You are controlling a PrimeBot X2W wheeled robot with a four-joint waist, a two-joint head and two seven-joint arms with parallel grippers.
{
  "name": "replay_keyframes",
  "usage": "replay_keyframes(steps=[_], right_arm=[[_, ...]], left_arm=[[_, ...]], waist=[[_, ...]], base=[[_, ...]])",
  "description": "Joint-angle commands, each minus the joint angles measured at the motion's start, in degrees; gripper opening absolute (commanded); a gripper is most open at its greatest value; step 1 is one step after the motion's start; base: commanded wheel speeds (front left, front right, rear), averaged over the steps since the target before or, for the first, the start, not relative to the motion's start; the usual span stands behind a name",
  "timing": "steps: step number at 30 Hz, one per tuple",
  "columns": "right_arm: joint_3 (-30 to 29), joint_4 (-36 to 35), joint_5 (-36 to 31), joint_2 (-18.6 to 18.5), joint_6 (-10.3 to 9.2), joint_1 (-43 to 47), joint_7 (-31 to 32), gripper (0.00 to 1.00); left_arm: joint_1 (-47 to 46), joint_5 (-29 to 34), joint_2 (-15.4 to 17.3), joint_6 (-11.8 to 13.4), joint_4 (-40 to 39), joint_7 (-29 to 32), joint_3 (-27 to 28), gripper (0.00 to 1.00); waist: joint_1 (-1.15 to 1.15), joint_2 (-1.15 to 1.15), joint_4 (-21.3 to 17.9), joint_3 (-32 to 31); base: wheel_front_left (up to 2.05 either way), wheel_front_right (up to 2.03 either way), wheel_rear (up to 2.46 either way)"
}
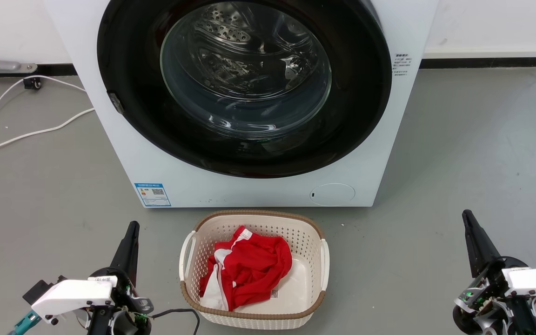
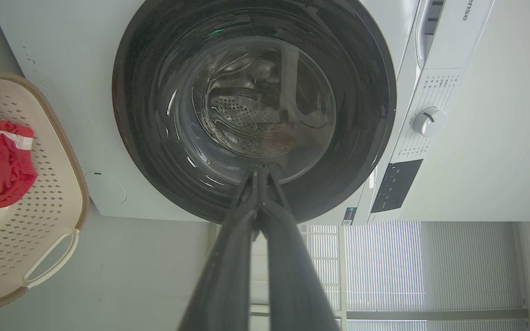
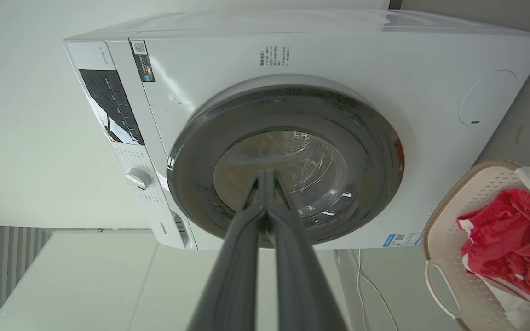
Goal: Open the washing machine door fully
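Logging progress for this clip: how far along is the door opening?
Done: nothing; the door sits closed against the machine. In hand: nothing; the left gripper and right gripper are low on either side of the basket, fingers together, clear of the door. Left: reach in, catch the door's edge and swing it fully open.

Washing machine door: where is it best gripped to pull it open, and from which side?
Probably at the small grey notch on the left rim of the washing machine door, the only break in its smooth glossy ring. Come from the robot's left with the left gripper, hooking behind the edge.
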Motion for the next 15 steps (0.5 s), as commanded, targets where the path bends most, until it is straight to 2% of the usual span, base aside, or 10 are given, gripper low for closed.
replay_keyframes(steps=[1,12,13,15], right_arm=[[-0.08,0.08,-0.25,0.23,0.00,-0.73,0.26,0.00],[-0.14,0.09,-0.35,0.28,0.00,-0.73,0.26,0.00],[-0.08,-0.02,-0.02,0.04,0.00,-0.01,0.11,1.00],[-0.01,0.86,-0.01,0.11,0.00,0.71,0.08,1.00]], left_arm=[[-0.45,0.09,-0.09,-0.17,0.04,0.25,0.18,0.00],[-0.46,0.17,-0.13,-0.17,0.04,0.20,0.26,0.00],[-0.01,0.02,-0.04,0.00,-0.01,0.16,0.04,1.00],[0.65,0.02,-0.20,0.01,0.90,0.13,-0.11,1.00]], waist=[[0.00,0.00,0.00,0.00],[0.00,0.00,0.00,0.00],[0.00,0.00,0.00,0.00],[0.00,0.00,0.00,0.00]], base=[[0.00,0.00,0.00],[0.00,0.00,0.00],[0.00,0.00,0.00],[0.00,0.00,0.00]])
